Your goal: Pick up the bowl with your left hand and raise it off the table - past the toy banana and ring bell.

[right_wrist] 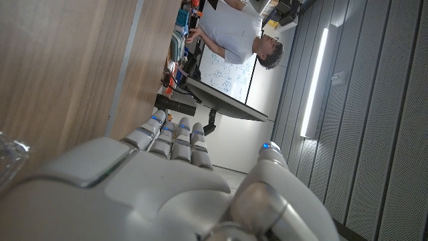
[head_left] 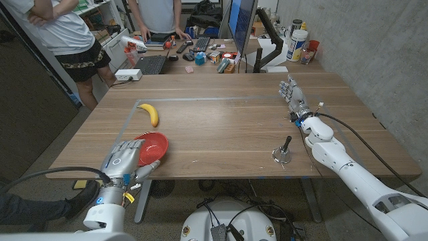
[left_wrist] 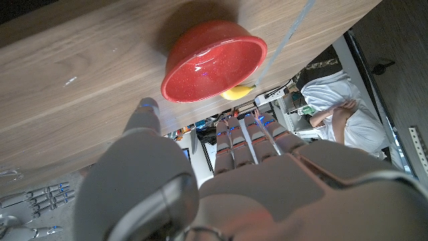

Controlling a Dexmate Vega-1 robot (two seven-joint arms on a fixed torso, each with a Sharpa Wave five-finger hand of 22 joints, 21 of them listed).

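Observation:
The red bowl [head_left: 154, 144] sits upright near the table's front left edge; in the left wrist view the bowl [left_wrist: 212, 60] lies just beyond my fingertips. My left hand [head_left: 123, 161] stands right beside its near-left side, fingers [left_wrist: 249, 139] spread and thumb apart, holding nothing. A yellow toy banana [head_left: 151, 114] lies farther back on the table, and the banana [left_wrist: 239, 92] peeks out behind the bowl. The ring bell [head_left: 283, 153] stands at the front right. My right hand [head_left: 292, 94] rests at the far right, fingers straight and apart, empty.
A grey tape outline [head_left: 200, 99] marks a rectangle on the table. Behind the far edge are a cluttered desk with a keyboard [head_left: 151, 64], a monitor [head_left: 242, 23] and two standing people [head_left: 63, 30]. A black cable [head_left: 364, 144] trails by my right arm.

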